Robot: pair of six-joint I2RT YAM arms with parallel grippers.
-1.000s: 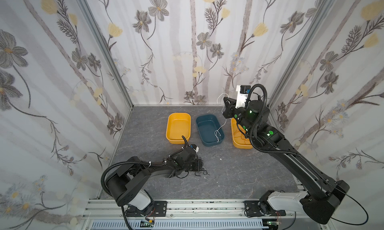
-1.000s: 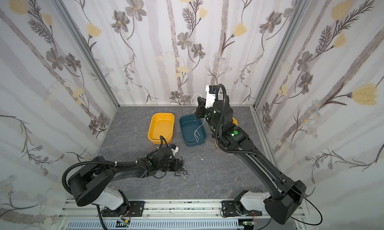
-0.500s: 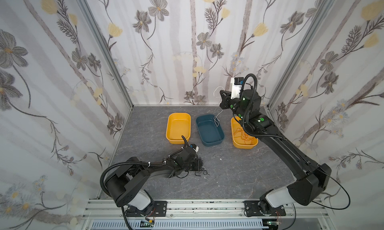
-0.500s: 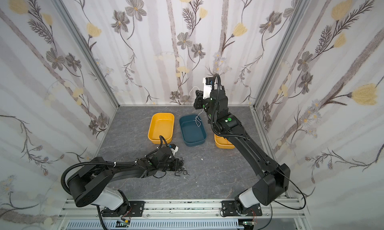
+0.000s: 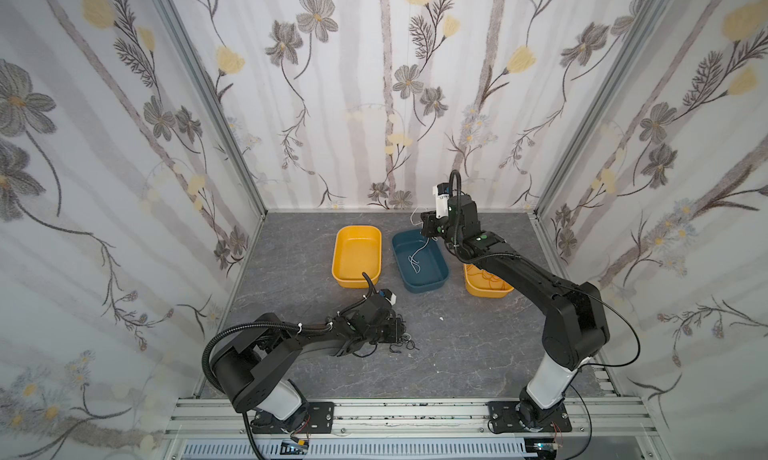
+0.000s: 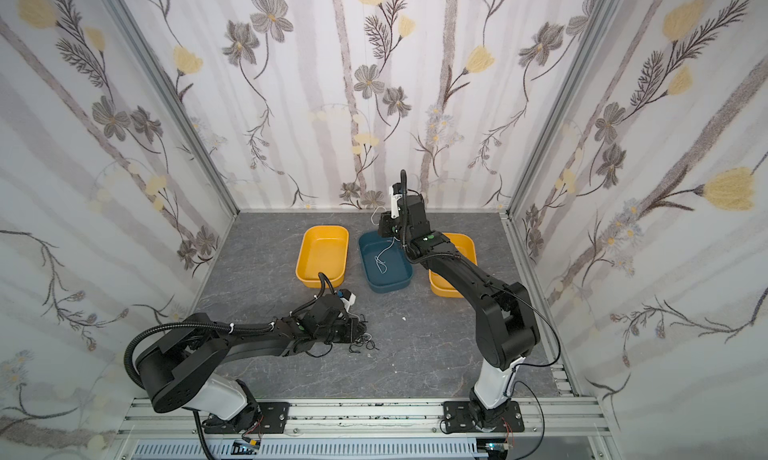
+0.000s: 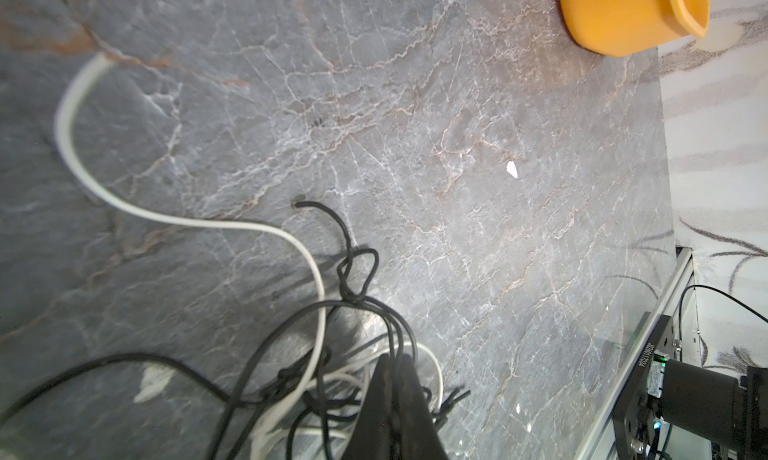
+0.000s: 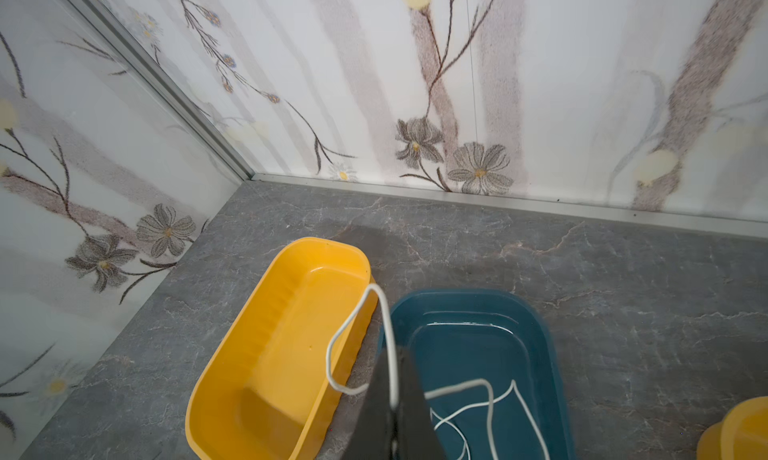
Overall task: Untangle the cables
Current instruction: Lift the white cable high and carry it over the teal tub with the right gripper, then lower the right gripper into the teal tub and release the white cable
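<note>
Surface: grey marbled tabletop [image 5: 478, 354].
Rear row: left yellow tub [image 5: 353, 282], blue tub [image 5: 426, 286], right yellow tub [image 5: 486, 290].
Front: cable tangle [image 5: 401, 345], white scrap [image 5: 441, 318] apart.

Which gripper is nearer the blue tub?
Right. The right gripper is above the blue tub, holding a white cable; the left gripper is off at the black tangle.

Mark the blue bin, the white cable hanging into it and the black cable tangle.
blue bin [image 5: 426, 286], a top view, front wall
white cable [image 8: 387, 325], right wrist view, raised loop
black cable tangle [image 7: 352, 296], left wrist view, knotted loop
</note>
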